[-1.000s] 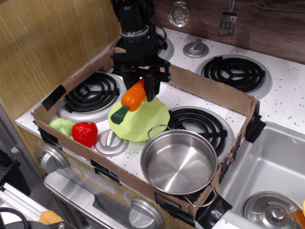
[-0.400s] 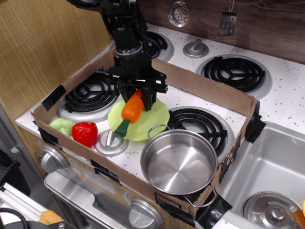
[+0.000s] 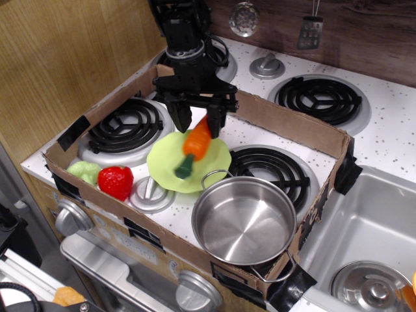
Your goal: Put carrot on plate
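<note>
Orange and glossy, the carrot (image 3: 194, 145) lies tilted on the lime-green plate (image 3: 162, 164), its dark green stem end pointing down toward the plate's front and its thinner orange end up near the pincer (image 3: 198, 119). The pincer's black fingers stand apart on either side of the carrot's upper end; whether one of them touches it I cannot tell. The plate sits on the toy stove surface (image 3: 184, 218) inside a low cardboard box wall (image 3: 305, 130). A shiny steel pot (image 3: 244, 221) holding nothing stands just beside the plate's front-right rim. A red strawberry (image 3: 116, 181) and a pale green lettuce piece (image 3: 84, 172) lie left of the plate.
</note>
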